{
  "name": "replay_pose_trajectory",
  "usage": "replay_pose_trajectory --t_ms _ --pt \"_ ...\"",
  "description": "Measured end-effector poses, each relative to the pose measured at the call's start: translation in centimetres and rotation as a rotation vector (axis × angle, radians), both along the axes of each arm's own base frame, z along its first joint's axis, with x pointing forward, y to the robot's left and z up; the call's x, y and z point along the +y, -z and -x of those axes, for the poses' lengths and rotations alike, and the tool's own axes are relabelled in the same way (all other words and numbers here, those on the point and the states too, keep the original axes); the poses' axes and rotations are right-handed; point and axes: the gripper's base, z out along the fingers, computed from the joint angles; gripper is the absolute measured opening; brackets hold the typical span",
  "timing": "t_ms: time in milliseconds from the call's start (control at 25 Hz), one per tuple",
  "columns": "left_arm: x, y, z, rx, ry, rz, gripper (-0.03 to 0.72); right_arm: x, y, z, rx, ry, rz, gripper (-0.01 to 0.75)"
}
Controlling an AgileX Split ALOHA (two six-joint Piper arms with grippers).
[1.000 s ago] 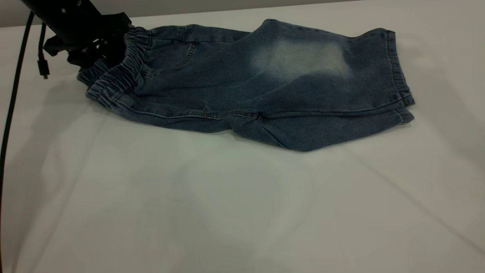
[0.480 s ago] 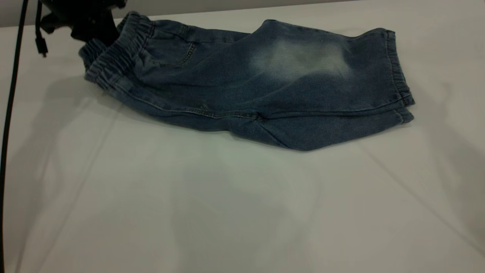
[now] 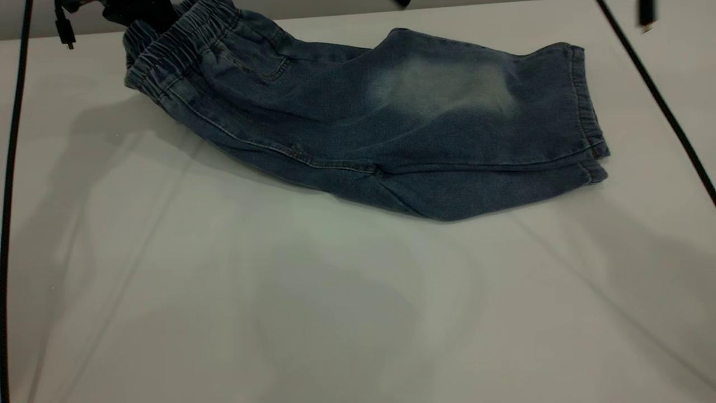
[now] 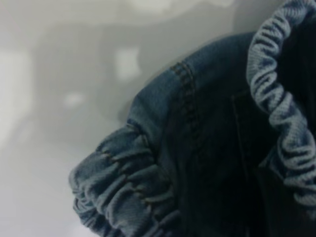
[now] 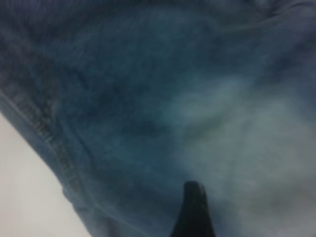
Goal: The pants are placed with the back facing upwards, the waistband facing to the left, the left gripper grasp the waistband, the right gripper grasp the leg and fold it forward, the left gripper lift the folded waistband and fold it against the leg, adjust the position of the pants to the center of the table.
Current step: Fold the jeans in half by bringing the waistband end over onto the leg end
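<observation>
Here the left gripper [image 3: 140, 11] clamps the waistband [image 3: 173, 42], raised off the table [image 3: 279, 308] at far left. The pants [image 3: 391, 129] trail rightward, folded. The right gripper [image 5: 192, 212] hovers over the leg [image 5: 222, 108]; its opening can't be told.

We count one pair of pants [image 3: 391, 123], one table [image 3: 279, 308], two black cables [image 3: 11, 168], and one gripper fingertip [image 5: 192, 212].

Blue denim on a pale surface

The pants [image 3: 391, 129] are dark blue denim with a faded whitish patch on the leg [image 3: 447, 89]; the ruched waistband [image 3: 179, 39] is lighter blue; the surface [image 3: 279, 308] is plain grey-white.
</observation>
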Motion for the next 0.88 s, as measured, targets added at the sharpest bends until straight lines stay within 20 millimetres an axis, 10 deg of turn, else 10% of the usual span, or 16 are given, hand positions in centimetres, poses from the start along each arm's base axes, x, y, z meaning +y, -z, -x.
replay_pose_trajectory --t_ms 320,880 --pt "0.2 -0.2 -0.1 -0.001 0.010 -0.021 0.046 4.1 3.9 1.5 0.039 -0.085 0.038 0.486" --pt "-0.2 -4.8 -0.2 -0.013 0.064 0.004 0.046 4.2 9.1 0.9 0.068 -0.058 0.065 0.486"
